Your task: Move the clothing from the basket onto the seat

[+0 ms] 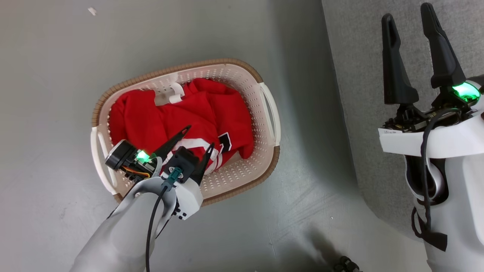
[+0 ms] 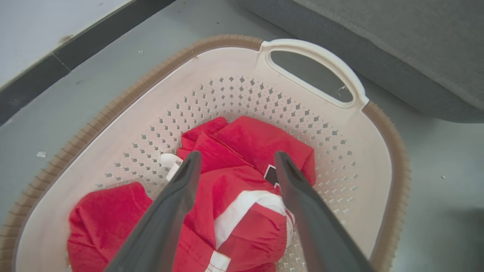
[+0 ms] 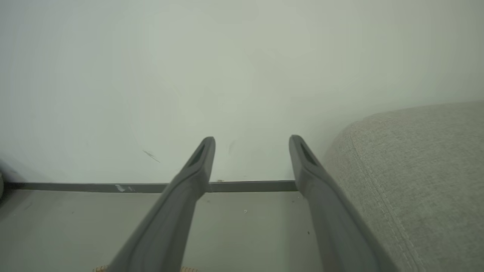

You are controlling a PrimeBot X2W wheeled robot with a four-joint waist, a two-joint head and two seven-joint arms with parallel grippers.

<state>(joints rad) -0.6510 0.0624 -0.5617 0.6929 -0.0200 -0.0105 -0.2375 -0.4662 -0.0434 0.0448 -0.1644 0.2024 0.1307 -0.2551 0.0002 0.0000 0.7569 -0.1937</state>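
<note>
- Left arm: pale forearm enters the head view from 7 o'clock and slants down into the basket. The wrist is pitched forward and the fingers point toward 1 o'clock.
- Left gripper (image 1: pixel 200 136): fingers spread wide with nothing between them, poised over the near end of the clothing. Whether the tips touch the fabric cannot be told.
- Clothing (image 1: pixel 170 121): bright red jersey garments with white trim bands and a black, white-edged mark. They lie crumpled inside the basket and cover most of its floor.
- Basket (image 1: pixel 242 77): cream perforated plastic with a brown woven-look rim and side handles. It stands on the grey floor (image 1: pixel 56 94), at 9 o'clock from the seat.
- Seat (image 1: pixel 355 75): grey woven upholstery with a rounded corner, at 2 o'clock in the head view and apart from the basket.
- Right arm: raised at 3 o'clock, over the seat's edge.
- Right gripper (image 1: pixel 407 11): fingers parted and empty, pointing to 12 o'clock toward a pale wall (image 3: pixel 227 75).
</note>
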